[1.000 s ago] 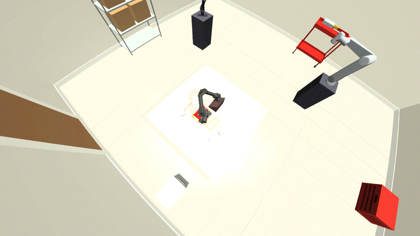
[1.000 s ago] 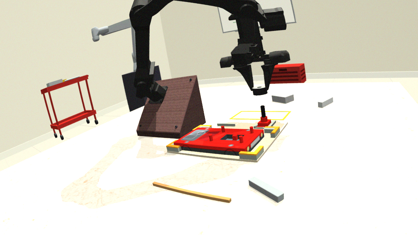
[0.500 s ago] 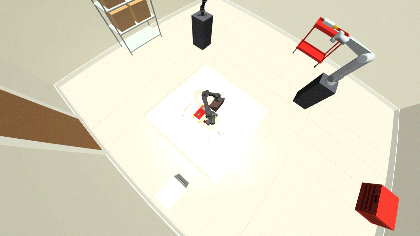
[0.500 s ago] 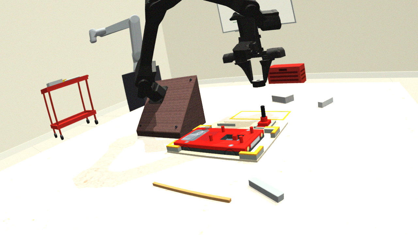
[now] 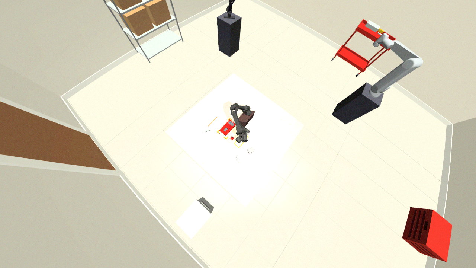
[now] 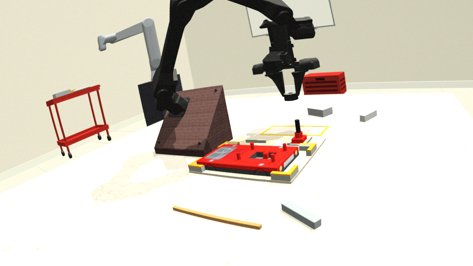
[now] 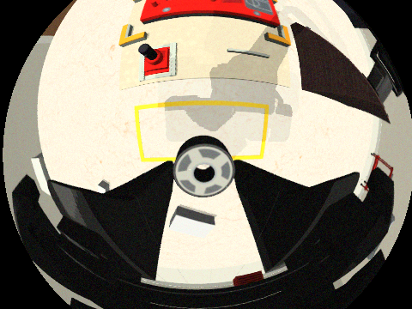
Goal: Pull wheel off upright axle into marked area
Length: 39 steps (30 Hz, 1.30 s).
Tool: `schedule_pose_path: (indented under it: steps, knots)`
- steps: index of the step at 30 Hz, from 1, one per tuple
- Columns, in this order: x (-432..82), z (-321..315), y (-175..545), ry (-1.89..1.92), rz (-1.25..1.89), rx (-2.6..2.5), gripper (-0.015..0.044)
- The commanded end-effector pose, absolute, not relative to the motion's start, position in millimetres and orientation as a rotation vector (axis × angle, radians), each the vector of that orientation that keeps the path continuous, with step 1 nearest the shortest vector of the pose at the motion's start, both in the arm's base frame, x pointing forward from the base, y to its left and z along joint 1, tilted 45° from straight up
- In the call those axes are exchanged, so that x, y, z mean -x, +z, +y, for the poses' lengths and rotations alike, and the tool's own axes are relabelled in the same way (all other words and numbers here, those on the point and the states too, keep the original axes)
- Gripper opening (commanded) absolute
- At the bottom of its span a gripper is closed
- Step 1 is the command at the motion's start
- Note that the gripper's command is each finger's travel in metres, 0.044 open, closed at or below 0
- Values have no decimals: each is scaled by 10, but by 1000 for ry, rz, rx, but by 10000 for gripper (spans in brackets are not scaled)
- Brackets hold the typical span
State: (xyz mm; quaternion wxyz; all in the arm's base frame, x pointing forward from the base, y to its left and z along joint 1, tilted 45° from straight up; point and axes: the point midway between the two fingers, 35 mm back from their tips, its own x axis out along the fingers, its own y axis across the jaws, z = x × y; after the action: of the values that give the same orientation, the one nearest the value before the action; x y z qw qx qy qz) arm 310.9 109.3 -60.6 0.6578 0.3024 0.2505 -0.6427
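Note:
My gripper (image 6: 291, 95) (image 7: 203, 166) is shut on the wheel (image 6: 291, 97) (image 7: 204, 187), a black ring with a pale grey spoked face turned up. The wheel is held in the air, apart from the axle. The upright black axle (image 6: 297, 126) (image 7: 148, 51) stands bare on its red base (image 6: 299, 138) (image 7: 157, 66). The marked area, a yellow outline (image 6: 281, 134) (image 7: 202, 103) on the table, lies beside the axle's board. In the wrist view the wheel overlaps the outline's near edge. In the top view the arm hides the wheel and fingertips.
A red toy car (image 6: 244, 150) (image 7: 206, 9) with upright pegs sits between yellow-topped corner blocks on the board (image 6: 231, 177) (image 7: 197, 64). The arm's dark wooden wedge (image 6: 188, 129) (image 7: 335, 81) stands beside it. Grey blocks (image 6: 319, 111) (image 6: 368, 115) (image 6: 300, 215) and an orange strip (image 6: 216, 218) lie around.

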Motion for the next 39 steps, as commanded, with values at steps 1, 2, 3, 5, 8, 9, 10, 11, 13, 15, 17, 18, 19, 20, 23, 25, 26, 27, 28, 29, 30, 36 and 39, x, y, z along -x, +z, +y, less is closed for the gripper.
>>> schedule_pose_path:
  steps: [1,2,3,5,8,9,10,11,13,15,17,18,19,20,23,25,26,27,28,29,30,36,39]
  knots:
    - [-3094,1026,-679,-1457,569,-671,0]
    - [-3098,1011,-696,-1456,570,-671,0]
    - [-3103,988,-721,-1456,570,-672,0]
    - [-3116,922,-795,-1456,570,-672,0]
    - [-3134,789,-934,-1455,570,-672,0]
    - [-3138,742,-982,-1455,570,-672,0]
    - [-3141,694,-1029,-1456,569,-671,0]
    - [-3142,645,-1075,-1456,569,-671,0]
    - [-3140,547,-1165,-1456,567,-670,0]
    - [-3133,459,-1243,-1457,566,-669,0]
    - [-3130,427,-1270,-1457,565,-668,0]
    - [-3130,427,-1270,-1457,565,-668,0]
    - [-3130,427,-1270,-1457,565,-668,0]
    - [-3130,427,-1270,-1457,565,-668,0]
    - [-3130,427,-1270,-1457,565,-668,0]
    - [-3138,456,-1245,-1460,563,-677,53]
    - [-3138,456,-1245,-1460,563,-677,79]
    - [-3138,456,-1245,-1460,563,-677,105]
    - [-3138,456,-1245,-1460,563,-677,131]
    - [-3138,456,-1245,-1460,563,-677,157]
    - [-3138,456,-1245,-1460,563,-677,184]
    - [-3141,560,-1151,-1459,565,-676,300]
    - [-3129,776,-940,-1457,568,-673,300]
